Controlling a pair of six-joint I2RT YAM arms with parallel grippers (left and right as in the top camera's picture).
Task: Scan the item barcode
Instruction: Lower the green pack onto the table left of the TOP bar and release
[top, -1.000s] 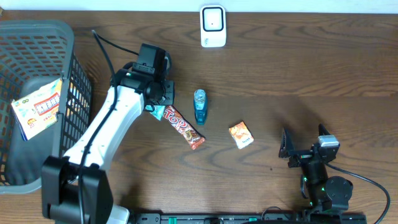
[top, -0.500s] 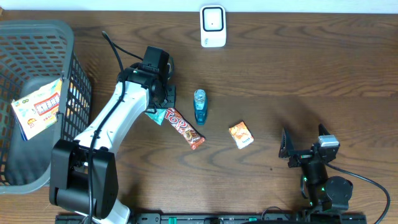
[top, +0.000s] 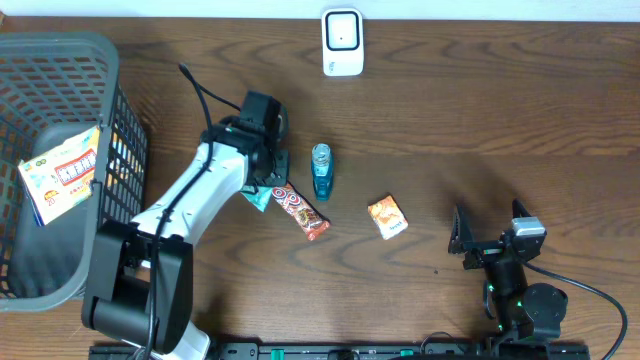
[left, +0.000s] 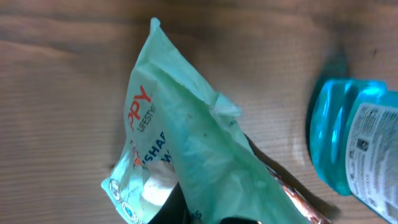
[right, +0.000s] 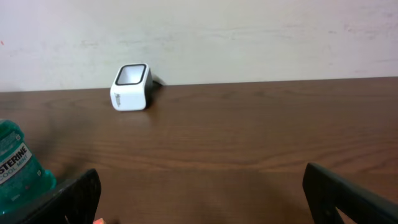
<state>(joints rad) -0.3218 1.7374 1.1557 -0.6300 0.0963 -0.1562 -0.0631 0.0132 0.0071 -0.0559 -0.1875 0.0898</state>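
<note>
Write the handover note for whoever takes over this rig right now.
Left gripper: shut on the green packet, beside the candy bar and blue bottle.
Right gripper: open, empty, near the table's front edge.
Scanner: at the far edge, nothing in front of it.
Done: packet gripped.
Left: set it down on the table beside the candy bar.

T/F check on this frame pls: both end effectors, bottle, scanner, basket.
1. The left end effector is shut on the green sachet. True.
2. The mouthwash bottle stands in the basket. False: it stands on the table beside the candy bar.
3. The right end effector is open and empty. True.
4. The white scanner sits next to the right arm. False: it is at the table's far edge.
5. The basket is empty. False: a printed packet lies in it.
</note>
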